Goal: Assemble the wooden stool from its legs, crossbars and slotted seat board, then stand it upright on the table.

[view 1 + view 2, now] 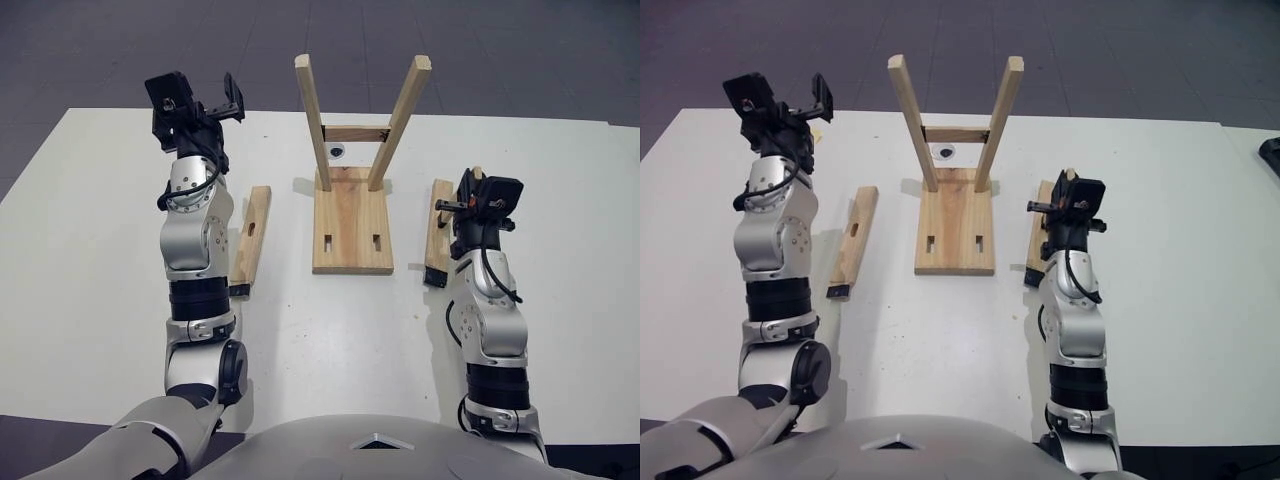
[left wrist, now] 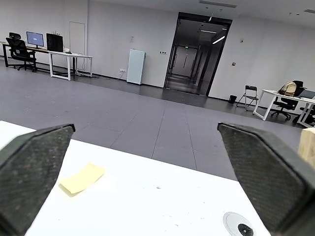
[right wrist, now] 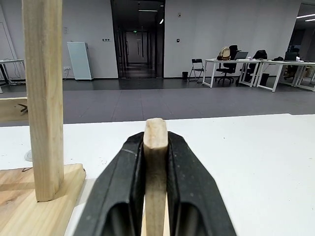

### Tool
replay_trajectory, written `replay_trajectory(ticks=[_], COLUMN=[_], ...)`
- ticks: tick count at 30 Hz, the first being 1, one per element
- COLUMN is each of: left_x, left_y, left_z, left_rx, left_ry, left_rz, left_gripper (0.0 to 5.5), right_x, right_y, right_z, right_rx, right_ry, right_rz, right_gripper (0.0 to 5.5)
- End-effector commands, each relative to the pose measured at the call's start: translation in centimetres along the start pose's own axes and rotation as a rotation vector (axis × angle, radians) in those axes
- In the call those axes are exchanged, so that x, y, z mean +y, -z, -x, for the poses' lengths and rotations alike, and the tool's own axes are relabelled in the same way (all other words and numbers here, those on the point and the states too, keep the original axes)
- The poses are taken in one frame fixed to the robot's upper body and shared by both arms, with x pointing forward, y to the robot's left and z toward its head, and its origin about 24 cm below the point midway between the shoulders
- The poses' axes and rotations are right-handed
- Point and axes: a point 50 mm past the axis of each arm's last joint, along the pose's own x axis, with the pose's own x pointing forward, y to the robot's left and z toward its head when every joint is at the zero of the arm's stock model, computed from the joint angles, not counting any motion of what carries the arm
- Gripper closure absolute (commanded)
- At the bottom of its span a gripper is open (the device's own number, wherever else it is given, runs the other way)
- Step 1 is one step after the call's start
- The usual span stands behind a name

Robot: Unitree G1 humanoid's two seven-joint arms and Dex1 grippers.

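Wooden seat board (image 1: 352, 225): lies flat at centre frame on the white table (image 1: 90, 260), well back from the table's near and far edges.
- Its two far slots each hold an upright leg, left (image 1: 312, 115) and right (image 1: 400, 120). The legs lean slightly apart towards their tops and are joined by a crossbar (image 1: 355, 133).
- Its two near slots (image 1: 328, 242) are open.

Loose leg (image 1: 251, 238): flat on the table, left of centre, beside the left forearm. A strip of bare table separates it from the board.

Second loose leg (image 1: 440, 225): flat on the table, right of the board and apart from it. It lies just beside the right wrist.

Left gripper (image 2: 146, 129): raised at upper left near the table's far edge. Its fingers (image 2: 34, 167) are spread wide with nothing between them. A yellow note (image 2: 81, 178) and a round cable port (image 1: 337, 151) lie on the table near that edge.

Right gripper (image 3: 156, 140): low over the table at centre right, with the forearm stretched forward. It is clamped on a slim wooden bar (image 3: 156, 196), which pokes out past the fingertips.

White tabletop extends beyond both arms.
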Motion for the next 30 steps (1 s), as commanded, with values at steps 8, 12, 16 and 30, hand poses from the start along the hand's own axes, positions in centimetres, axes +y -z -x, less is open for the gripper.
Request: replay_trajectory(ticks=[8,12,16,30], left_x=[0.0,-0.4,-0.9,-0.8], left_y=[0.2,0.2,0.2,1.0], left_z=[0.9,0.7,0.4,0.3], left_rx=[0.025,0.042,0.050,0.080], left_ry=[0.011,0.000,0.000,-0.007], left_rz=[-0.075,0.002,0.027,0.006], left_gripper=[0.10,0.10,0.10,0.10], right_x=[-3.5,-3.6,-3.6,-3.7], right_y=[10.4,9.5,8.7,7.3], right_z=[6.7,4.7,3.5,1.9], right_rx=[0.635,0.595,0.548,0.480], right_ry=[0.092,0.089,0.075,0.058], right_rz=[0.025,0.012,0.030,0.053], right_gripper=[5.09,5.09,5.09,4.51])
